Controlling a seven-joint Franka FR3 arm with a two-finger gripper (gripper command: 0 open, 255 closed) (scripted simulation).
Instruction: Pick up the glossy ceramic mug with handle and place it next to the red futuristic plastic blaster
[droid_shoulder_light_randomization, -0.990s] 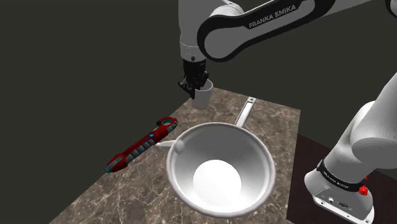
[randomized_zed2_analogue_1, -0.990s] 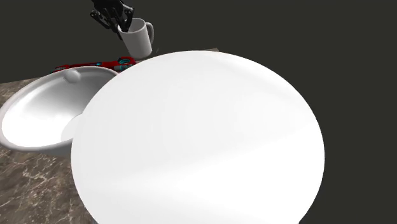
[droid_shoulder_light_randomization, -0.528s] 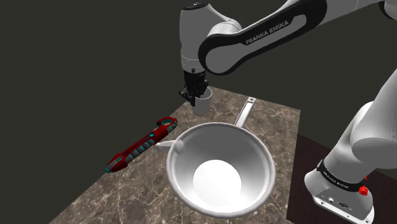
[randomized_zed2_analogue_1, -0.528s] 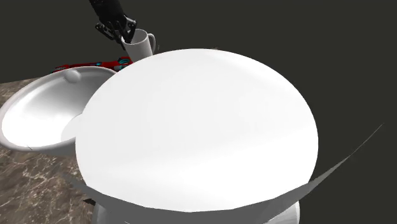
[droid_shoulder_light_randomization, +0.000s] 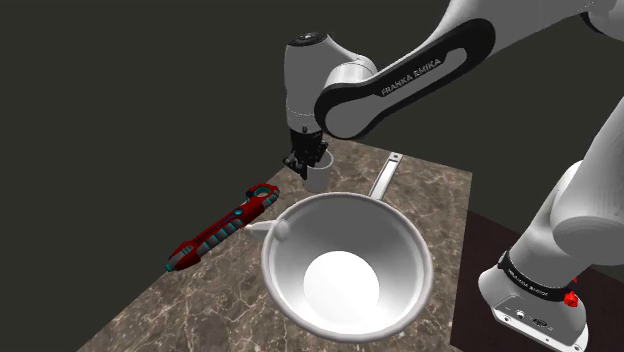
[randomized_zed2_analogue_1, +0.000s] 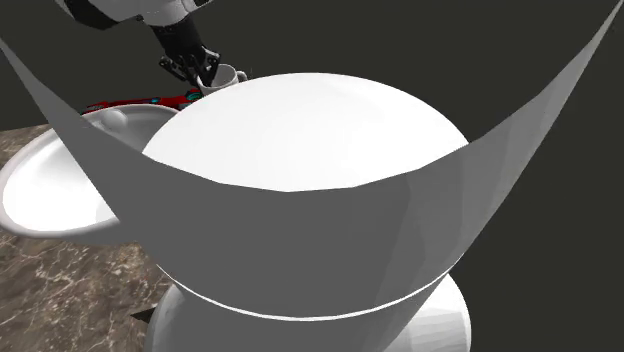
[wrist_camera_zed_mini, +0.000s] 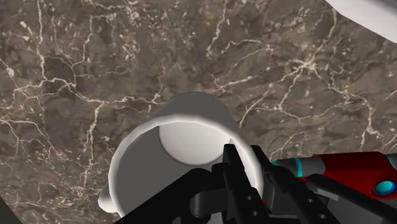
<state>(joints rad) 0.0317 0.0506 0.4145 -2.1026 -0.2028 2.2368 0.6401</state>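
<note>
At the far edge of the bench (droid_shoulder_light_randomization: 180, 300), near the upper middle of the shoulder view, the white mug (droid_shoulder_light_randomization: 320, 176) is seen upright beneath the claw (droid_shoulder_light_randomization: 308, 160). The mug is gripped at its rim: in the wrist view the claw (wrist_camera_zed_mini: 254, 181) is closed on the mug's (wrist_camera_zed_mini: 172, 149) wall, with one of the fingers (wrist_camera_zed_mini: 234, 167) inside the rim and the other outside it. Whether the mug's base touches the brown marbled surface cannot be told. In the second exterior view the mug (randomized_zed2_analogue_1: 222, 78) is found at the upper left of the frame, its handle turned to the right, with the claw (randomized_zed2_analogue_1: 195, 66) on its left side.

The red blaster (droid_shoulder_light_randomization: 222, 228), trimmed in teal, is laid flat on the bench, to the lower left of the mug in the shoulder view and apart from it. In the wrist view its red body (wrist_camera_zed_mini: 356, 172) is seen just beside the claw.

A wide white bowl (droid_shoulder_light_randomization: 345, 265) with a long grey handle is set on the bench, below the mug in the shoulder view and right of the blaster. The white arm (droid_shoulder_light_randomization: 400, 70) is bent down over the mug from the stand (droid_shoulder_light_randomization: 535, 305) at the lower right. The foreground of the second exterior view is taken up by a large white rounded shape (randomized_zed2_analogue_1: 320, 140).
</note>
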